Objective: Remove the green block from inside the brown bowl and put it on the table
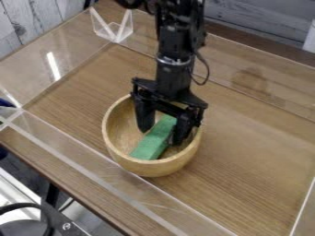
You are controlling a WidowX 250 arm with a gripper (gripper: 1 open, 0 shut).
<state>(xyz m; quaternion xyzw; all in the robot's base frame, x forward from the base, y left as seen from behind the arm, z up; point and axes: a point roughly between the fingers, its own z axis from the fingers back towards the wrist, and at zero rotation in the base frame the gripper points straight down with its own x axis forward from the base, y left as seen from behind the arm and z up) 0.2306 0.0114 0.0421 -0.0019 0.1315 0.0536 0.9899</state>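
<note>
Gripper [167, 124] hangs spread wide and empty inside the brown bowl [120, 152], straddling the far end of the green block [153, 147] lying on the bowl floor; best to centre the block between the fingers, close squarely, lift straight.

Brown bowl [121, 138] thick rim ringing the green block [154, 146], open table [246, 157] around, clear walls [74, 180] at edges

No text, label, brand, number or sign can be read anywhere in this view of the scene.
</note>
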